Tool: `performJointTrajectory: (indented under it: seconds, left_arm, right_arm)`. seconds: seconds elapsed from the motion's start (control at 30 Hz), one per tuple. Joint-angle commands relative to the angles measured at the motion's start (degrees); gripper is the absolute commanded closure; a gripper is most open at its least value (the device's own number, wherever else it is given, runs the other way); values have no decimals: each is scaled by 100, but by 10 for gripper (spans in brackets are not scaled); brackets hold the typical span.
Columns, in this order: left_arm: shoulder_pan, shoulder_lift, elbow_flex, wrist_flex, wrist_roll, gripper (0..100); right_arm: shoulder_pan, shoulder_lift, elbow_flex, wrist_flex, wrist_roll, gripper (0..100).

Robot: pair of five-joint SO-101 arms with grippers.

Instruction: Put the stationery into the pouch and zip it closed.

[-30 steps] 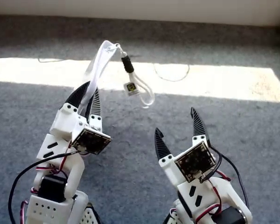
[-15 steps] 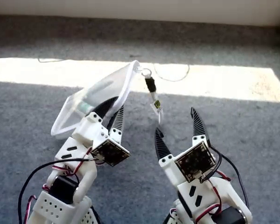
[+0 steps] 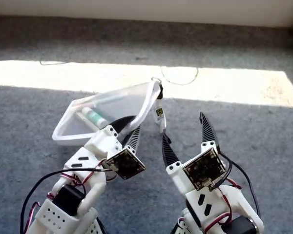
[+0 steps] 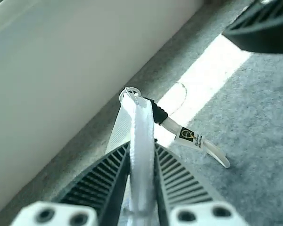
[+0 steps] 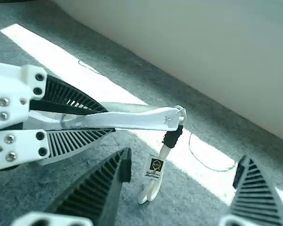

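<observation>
High view: we clamp pouch in left fingers, stationery inside; right fingers spread, must pinch zipper pull next.

The left arm and right arm have white shells, black ribbed tapered fingers, square dark wrist circuit boards, silver screws, and red-and-black cables.

The pouch is pinched in the left tool, off the carpet, with stationery inside. A strap hangs from the pouch's right end. The right tool is spread just right of the pouch.
</observation>
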Motion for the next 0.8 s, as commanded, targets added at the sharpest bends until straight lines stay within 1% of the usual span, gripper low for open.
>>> performJointTrajectory:
  seconds: [0.0, 0.1, 0.27, 0.57, 0.77]
  left_arm:
    - [31, -75, -409, 105, 703, 873]
    - [-136, -75, -558, 211, 1152, 824]
    - [-400, -75, -857, 519, 1723, 785]
    - [-409, -84, -910, 571, 2092, 772]
    - [-400, -84, -1446, 1187, 2110, 772]
  right_arm:
    - [-31, -13, -136, -22, 62, 674]
    - [-31, -13, -136, -22, 62, 674]
    - [-31, -13, -136, -22, 62, 674]
    - [-31, -13, -136, -22, 62, 674]
    - [-31, -13, -136, -31, 62, 674]
